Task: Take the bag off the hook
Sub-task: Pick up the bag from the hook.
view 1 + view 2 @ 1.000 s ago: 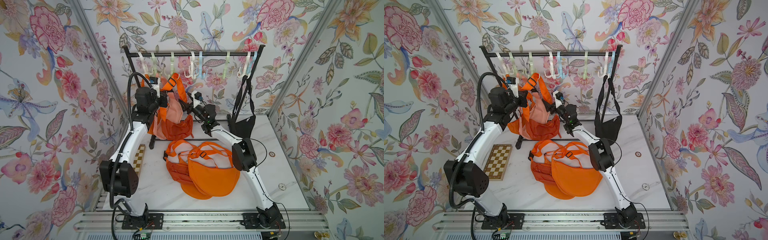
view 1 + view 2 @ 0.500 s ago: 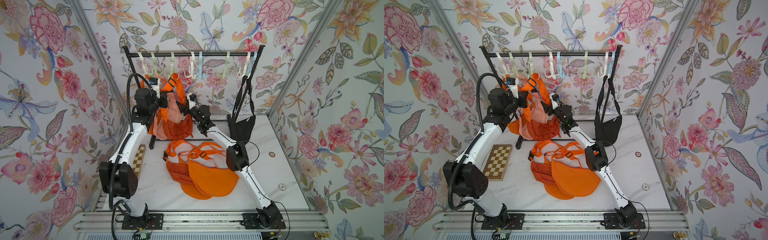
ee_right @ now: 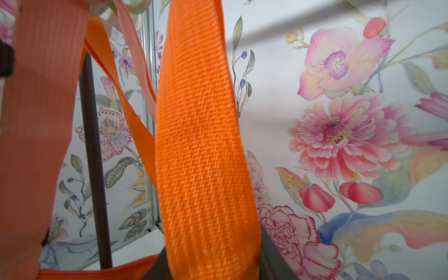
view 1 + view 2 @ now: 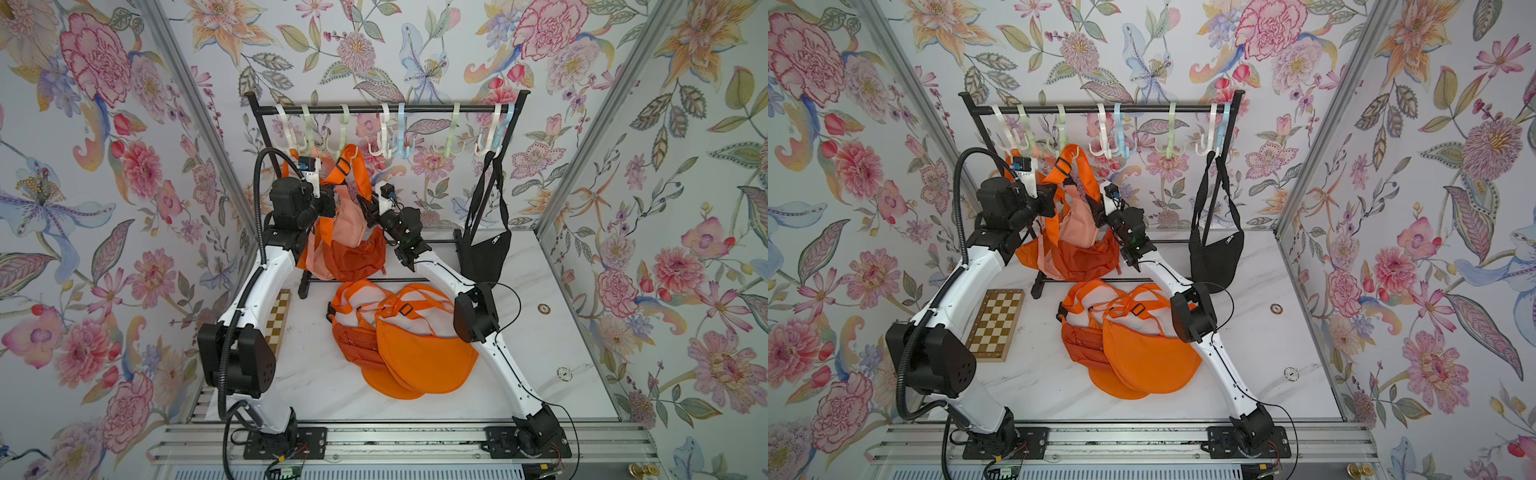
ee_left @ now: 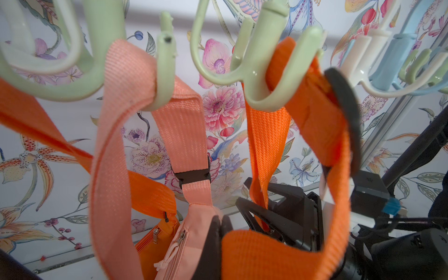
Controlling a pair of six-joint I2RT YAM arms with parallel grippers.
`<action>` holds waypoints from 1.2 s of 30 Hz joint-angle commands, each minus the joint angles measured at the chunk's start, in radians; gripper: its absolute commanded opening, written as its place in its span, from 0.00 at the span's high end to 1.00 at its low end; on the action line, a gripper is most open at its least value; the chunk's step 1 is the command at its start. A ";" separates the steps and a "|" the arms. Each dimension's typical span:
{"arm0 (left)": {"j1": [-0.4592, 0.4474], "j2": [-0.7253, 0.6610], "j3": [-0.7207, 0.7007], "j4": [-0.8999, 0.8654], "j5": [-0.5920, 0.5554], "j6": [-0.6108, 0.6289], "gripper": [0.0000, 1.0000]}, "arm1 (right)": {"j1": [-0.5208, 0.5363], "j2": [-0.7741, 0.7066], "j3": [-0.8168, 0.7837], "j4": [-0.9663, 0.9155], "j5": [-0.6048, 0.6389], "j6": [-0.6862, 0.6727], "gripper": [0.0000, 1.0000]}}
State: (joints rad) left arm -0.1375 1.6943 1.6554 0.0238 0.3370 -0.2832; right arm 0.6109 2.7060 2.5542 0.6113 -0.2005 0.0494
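An orange bag (image 4: 357,259) hangs at the rack's left end, beside a peach bag (image 4: 345,224). Its bright orange strap (image 5: 269,135) loops over a pale green hook (image 5: 264,94). My left gripper (image 4: 332,203) is shut on one run of this strap; in the left wrist view the strap (image 5: 271,257) leaves the closed fingers (image 5: 213,244). My right gripper (image 4: 366,208) is open just right of the hanging bags. The strap's other run (image 3: 201,145) passes down between its fingers (image 3: 269,257), filling most of the gap.
A black bag (image 4: 486,253) hangs from a white hook at the rack's right end. Two orange bags (image 4: 424,357) lie on the white table between my arms. A chessboard (image 4: 995,324) lies at the left. The black rack bar (image 4: 390,109) carries several free hooks.
My right gripper has moved left to the hanging orange strap, and its jaws have narrowed around it. The left gripper has kept its hold and place.
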 commanded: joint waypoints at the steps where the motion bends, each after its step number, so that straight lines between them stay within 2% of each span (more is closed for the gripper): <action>1: 0.003 -0.022 -0.014 0.021 0.014 -0.023 1.00 | 0.007 -0.037 0.093 0.019 0.009 0.008 0.42; 3: 0.003 -0.019 -0.014 0.022 0.016 -0.028 1.00 | 0.004 -0.024 0.101 0.031 0.020 0.025 0.42; 12: 0.004 -0.030 -0.012 -0.007 0.002 -0.004 1.00 | 0.004 0.025 0.131 0.045 0.046 0.050 0.68; 13: 0.003 -0.028 -0.012 -0.007 0.002 -0.005 1.00 | 0.004 0.022 0.130 0.043 0.042 0.049 0.72; 17: 0.003 -0.025 -0.011 0.001 0.006 -0.014 1.00 | 0.006 -0.002 0.113 0.033 0.022 0.045 1.00; 24: 0.004 -0.014 0.021 -0.017 0.005 -0.001 1.00 | 0.013 -0.136 -0.073 0.089 -0.010 0.023 1.00; 28: 0.004 0.011 0.086 -0.042 0.002 0.010 1.00 | 0.020 -0.232 -0.192 0.125 -0.011 -0.004 1.00; 36: 0.004 0.065 0.271 -0.098 0.007 -0.002 1.00 | 0.026 -0.357 -0.265 0.107 -0.005 -0.037 1.00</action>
State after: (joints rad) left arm -0.1375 1.7405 1.8599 -0.0544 0.3363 -0.2855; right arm 0.6281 2.4157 2.3035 0.6853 -0.2012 0.0402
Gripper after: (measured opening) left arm 0.048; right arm 0.048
